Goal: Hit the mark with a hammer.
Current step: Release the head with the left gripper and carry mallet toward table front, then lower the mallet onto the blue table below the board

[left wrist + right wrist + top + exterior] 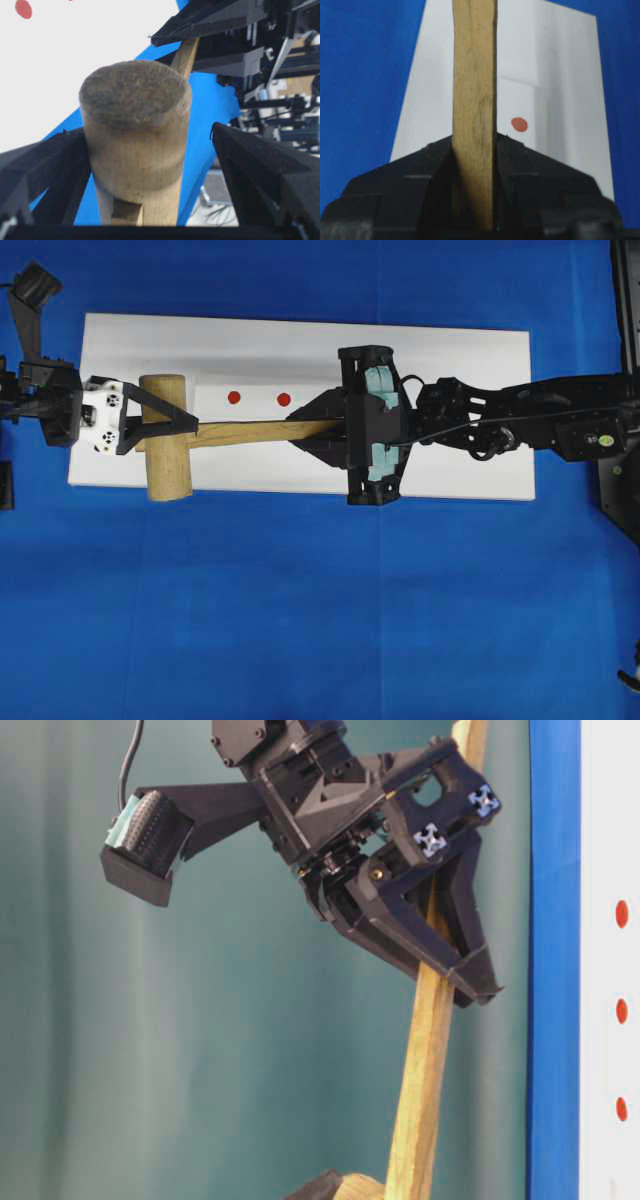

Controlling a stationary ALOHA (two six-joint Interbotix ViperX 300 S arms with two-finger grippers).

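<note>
The hammer (167, 437), a light wooden mallet, is held above the white board (450, 370) with its thick head at the left and its handle (250, 430) running right. My left gripper (190, 424) straddles the head (135, 125) and is open: one finger (45, 170) sits against the wood, the other (260, 170) stands apart. My right gripper (305, 427) is shut on the handle (474, 100); the table-level view shows the same grip (455, 975). Two red marks (234, 397) (284, 399) sit on the board just beyond the handle. One mark (519, 124) shows beside the handle.
The white board lies on a blue cloth (300, 620) that covers the table. The right arm (520, 425) stretches in from the right edge over the board. Dark fixtures stand at the far left (25, 300) and far right (620, 480) edges.
</note>
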